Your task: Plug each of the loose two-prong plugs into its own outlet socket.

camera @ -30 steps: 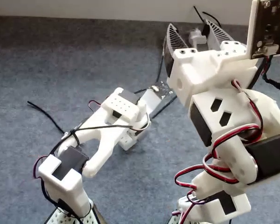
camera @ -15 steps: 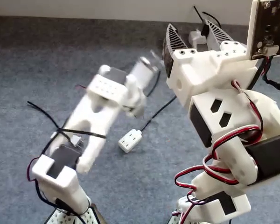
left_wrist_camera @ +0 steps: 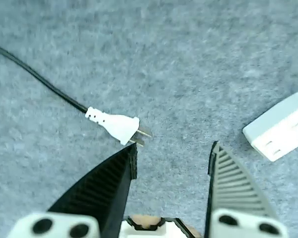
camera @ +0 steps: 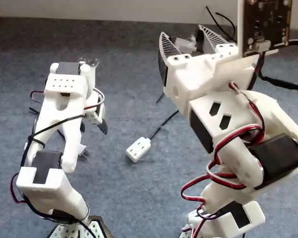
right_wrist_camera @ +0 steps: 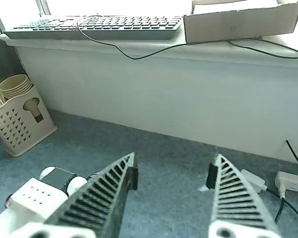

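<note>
The white two-prong plug [left_wrist_camera: 114, 127] lies flat on the grey tabletop [left_wrist_camera: 198, 59]. Its long axis runs in line with its black cord [left_wrist_camera: 37, 77], and the prongs point roughly toward the white outlet socket [left_wrist_camera: 280, 126], which lies apart from it. The left gripper [left_wrist_camera: 171, 161] hovers just beside the plug, fingers spread. The right gripper [right_wrist_camera: 171, 173] hangs high, fingers spread too.
</note>
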{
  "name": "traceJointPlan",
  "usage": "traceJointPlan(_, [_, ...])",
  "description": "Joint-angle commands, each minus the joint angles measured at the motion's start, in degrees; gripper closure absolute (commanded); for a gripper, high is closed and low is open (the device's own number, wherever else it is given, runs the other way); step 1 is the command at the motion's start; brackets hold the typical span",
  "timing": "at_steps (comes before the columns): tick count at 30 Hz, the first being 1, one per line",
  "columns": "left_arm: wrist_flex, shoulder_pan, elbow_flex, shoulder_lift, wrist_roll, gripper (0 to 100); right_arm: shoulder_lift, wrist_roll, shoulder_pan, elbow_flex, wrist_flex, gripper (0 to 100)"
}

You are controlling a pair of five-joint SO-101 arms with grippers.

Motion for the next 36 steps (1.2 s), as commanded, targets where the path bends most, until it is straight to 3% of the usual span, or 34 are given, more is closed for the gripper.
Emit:
traceJointPlan(1, [-0.8, -5.1, 1.8, -2.2, 11.0, 76, -0.5, 5.5, -0.5, 0.1, 2.1, 76.9])
traceJointPlan(7, [-5.7, -8.4, 4.7, -2.2, 30.4, 76, -0.4, 8.6, 6.5, 0.1, 0.8, 76.9])
traceJointPlan(14, [-14.2, -1.5, 15.1, -2.2, 39.9, 76, 0.1, 8.6, 13.4, 0.7, -2.1, 76.9])
traceJointPlan(20, [-23.2, -4.5, 22.7, -2.2, 47.6, 76, 0.1, 8.6, 13.4, 0.7, -1.9, 76.9])
traceJointPlan(26, [-34.4, -4.7, 30.0, -2.2, 48.5, 76, 0.1, 8.6, 13.5, 0.7, -1.9, 76.9])
traceJointPlan(36, [-32.9, -8.2, 31.4, -2.2, 48.5, 76, 0.1, 8.6, 13.5, 0.7, -1.9, 76.9])
